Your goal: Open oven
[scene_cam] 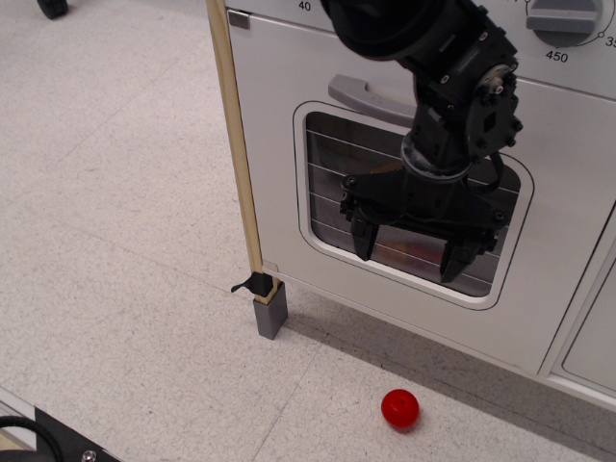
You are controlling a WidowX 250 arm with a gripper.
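Observation:
The white toy oven point(289, 173) fills the upper right. Its door is shut, with a grey bar handle point(361, 98) across the top and a rounded window point(332, 173) that shows wire racks. A grey temperature dial point(568, 19) sits above at the right edge. My black gripper point(411, 252) hangs in front of the window, below and to the right of the handle. Its two fingers point(364, 241) point down, spread apart and empty. The arm hides the right part of the handle.
A pale wooden post point(236, 144) with a grey foot point(270, 313) stands at the oven's left corner. A red ball point(399, 409) lies on the speckled floor in front of the oven. A plain white cabinet panel point(592, 337) adjoins at the right.

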